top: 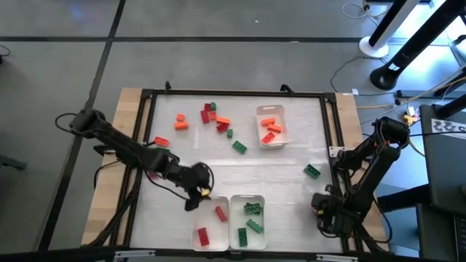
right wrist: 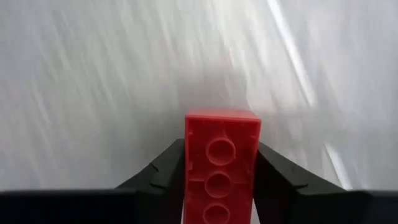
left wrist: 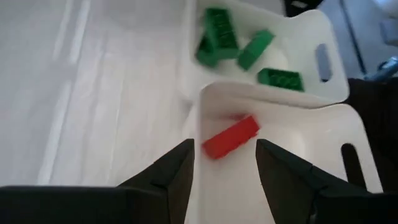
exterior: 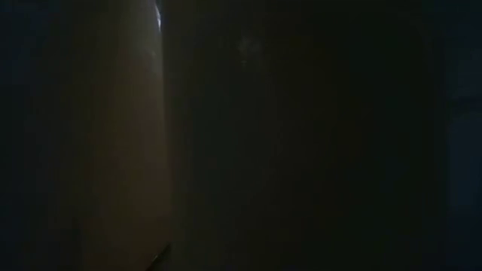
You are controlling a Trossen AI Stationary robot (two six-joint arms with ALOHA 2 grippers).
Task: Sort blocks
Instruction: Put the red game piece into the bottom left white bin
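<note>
Blocks lie in three places on the white table [top: 182,156]: a loose scatter of red, orange and green bricks [top: 211,116] toward the far edge, left of centre, a single green brick [top: 312,171] near the right edge, and the rest already in white trays. The tray of orange bricks [top: 271,127] sits right of centre toward the far edge; at the near edge a tray with two red bricks [top: 211,224] stands touching a tray with green bricks [top: 249,220]. The left gripper [top: 196,198] hangs just beside the red tray's far left corner, its fingers [left wrist: 177,174] apart with nothing between them; its wrist view shows a red brick [left wrist: 231,137] lying in that tray beyond the fingertips. The right gripper [top: 319,205] is low near the near right corner of the table, clamped on a red brick [right wrist: 221,165] whose round underside sockets face the wrist camera. The low view is too dark to show anything
</note>
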